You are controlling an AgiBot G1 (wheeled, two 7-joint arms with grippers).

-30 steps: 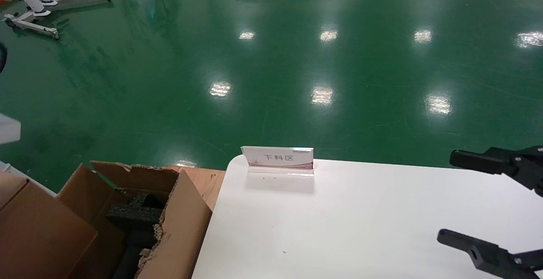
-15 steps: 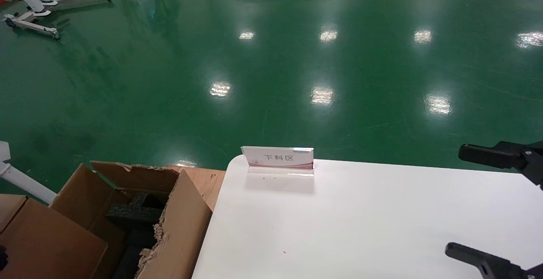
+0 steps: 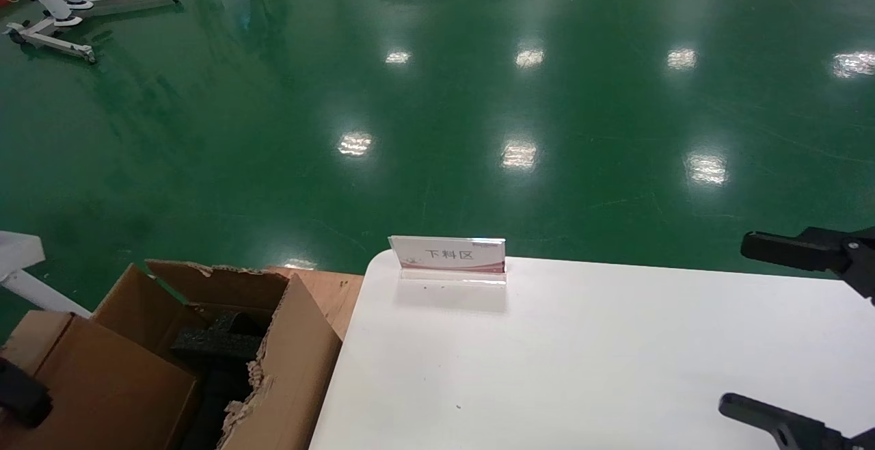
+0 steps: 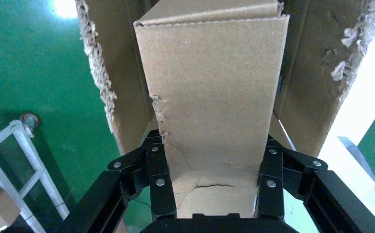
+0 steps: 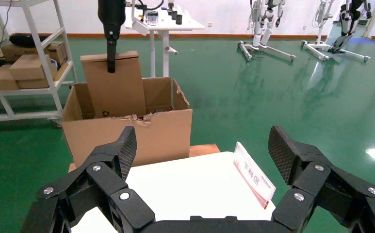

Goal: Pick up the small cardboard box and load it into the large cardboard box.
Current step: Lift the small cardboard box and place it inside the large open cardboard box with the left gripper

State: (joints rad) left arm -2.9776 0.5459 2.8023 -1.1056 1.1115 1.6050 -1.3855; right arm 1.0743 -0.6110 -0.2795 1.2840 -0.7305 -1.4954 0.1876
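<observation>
The large cardboard box (image 3: pixel 294 361) stands open beside the table at lower left, with torn rims and black foam (image 3: pixel 219 344) inside. My left gripper (image 3: pixel 20 395) is shut on the small cardboard box (image 3: pixel 116 388) and holds it on end, its lower part inside the large box. The left wrist view shows the fingers (image 4: pixel 157 170) clamped on the small box (image 4: pixel 214 97) between the carton walls (image 4: pixel 316 73). The right wrist view shows the left gripper (image 5: pixel 111 63), the small box (image 5: pixel 115 87) and the carton (image 5: pixel 146 136). My right gripper (image 3: pixel 735 323) is open and empty over the table's right side.
A white table (image 3: pixel 581 354) carries a small standing sign (image 3: pixel 448 256) at its far edge. A wooden board (image 3: pixel 328 293) lies between carton and table. A white metal shelf (image 5: pixel 25 68) with boxes stands behind the carton. The floor is green.
The small box has shifted right and lower into the carton, and the left gripper has come into the head view at lower left. The right gripper opened wider.
</observation>
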